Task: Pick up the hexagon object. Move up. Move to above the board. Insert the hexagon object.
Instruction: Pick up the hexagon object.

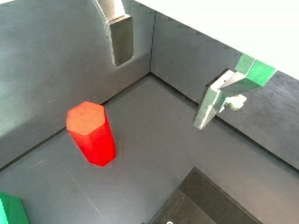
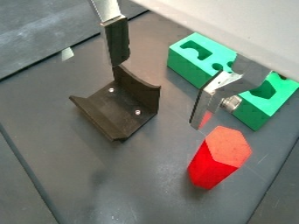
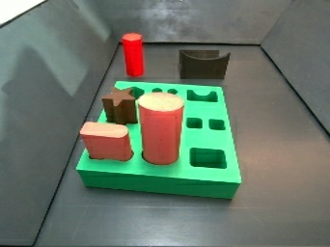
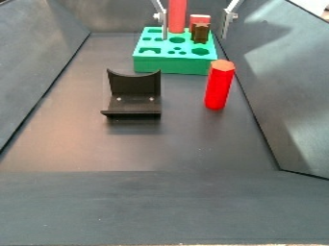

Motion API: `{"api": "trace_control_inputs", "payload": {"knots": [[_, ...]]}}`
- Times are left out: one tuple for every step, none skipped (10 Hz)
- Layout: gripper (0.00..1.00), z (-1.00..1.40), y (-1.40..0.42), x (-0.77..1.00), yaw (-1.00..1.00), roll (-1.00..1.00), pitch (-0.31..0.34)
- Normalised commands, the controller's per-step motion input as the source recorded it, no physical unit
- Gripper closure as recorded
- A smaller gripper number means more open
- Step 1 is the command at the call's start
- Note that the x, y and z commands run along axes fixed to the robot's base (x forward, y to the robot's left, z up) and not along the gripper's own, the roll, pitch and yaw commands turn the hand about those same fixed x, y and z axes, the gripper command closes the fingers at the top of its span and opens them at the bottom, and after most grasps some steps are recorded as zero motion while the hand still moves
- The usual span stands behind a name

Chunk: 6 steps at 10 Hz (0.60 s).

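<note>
hexagon object [image 2: 219, 157] upright on floor, pincer [image 2: 158, 77] open above, board [image 2: 201, 55] behind

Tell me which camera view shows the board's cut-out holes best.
A side view shows the board whole, holes facing up. The far side view shows it small; a wrist view catches one corner past the open pincer, which hangs above the floor.
</note>
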Motion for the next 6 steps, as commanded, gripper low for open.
{"api": "trace_control_inputs", "payload": {"knots": [[0.00, -0.15, 0.00, -0.33, 0.00, 0.00, -0.090], [0.00, -0.29, -0.03, -0.63, 0.00, 0.00, -0.166], [0.00, -0.36, -0.07, -0.56, 0.00, 0.00, -0.223], [0.00, -0.25, -0.06, -0.41, 0.00, 0.00, -0.204], [0.00, -0.23, -0.11, -0.37, 0.00, -0.03, -0.251], [0.00, -0.24, -0.11, -0.35, 0.00, -0.03, -0.259]]}}
